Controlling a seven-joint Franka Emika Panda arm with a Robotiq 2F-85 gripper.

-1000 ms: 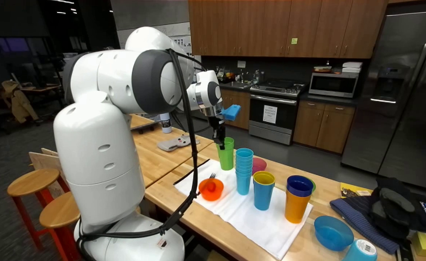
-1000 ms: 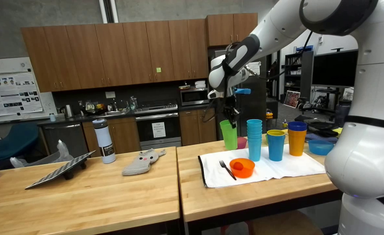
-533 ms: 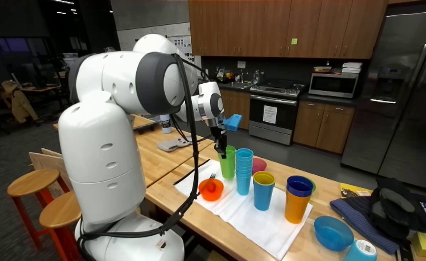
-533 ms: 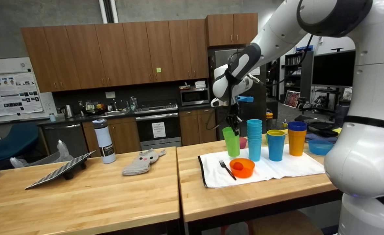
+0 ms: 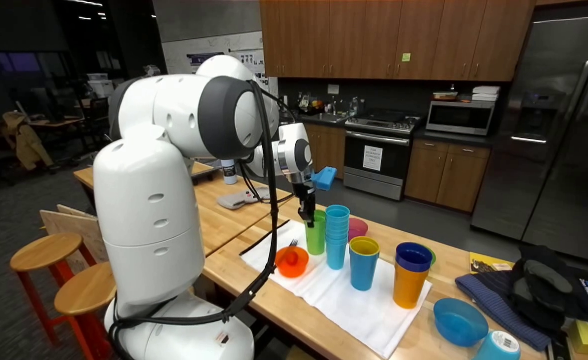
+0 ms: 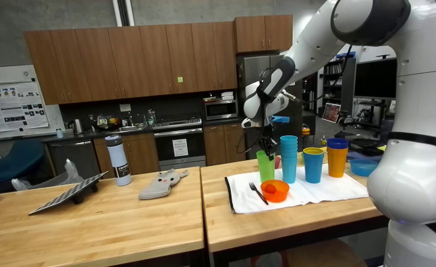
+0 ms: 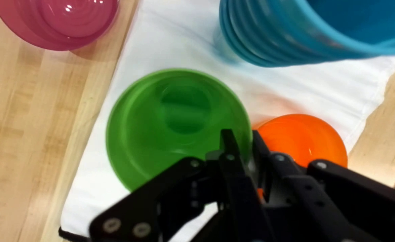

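My gripper (image 7: 243, 132) straddles the rim of the green cup (image 7: 170, 134), one finger inside the mouth and the other outside. The jaws stand only slightly apart; green shows between the inner finger and the cup's wall, while the outer finger is at or just beside the rim, so I have no pinch on it. The cup points mouth up, its long axis close to vertical; whether a faint lean is left I cannot tell. It is on the white towel (image 6: 333, 191), close behind the orange bowl (image 6: 282, 195) in an exterior view and just beside the stack of light blue cups (image 6: 289, 167). The pink bowl (image 7: 22, 20) is on the table (image 7: 42, 117) past the towel's edge.

A second ago the cup was higher, farther from the orange bowl and leaning more; my gripper and the cup have come down together, and its base looks to be on the towel. The stack and the fork (image 6: 261, 196) have stayed put.

In both exterior views the paper sheet (image 6: 180, 147) on the oven (image 6: 164, 148) reads "FOR RESEARCH PURPOSES ONLY". The bottle (image 6: 117, 155) has light lettering on a dark band, and the poster (image 6: 13, 107) has print, both too small for me to read.
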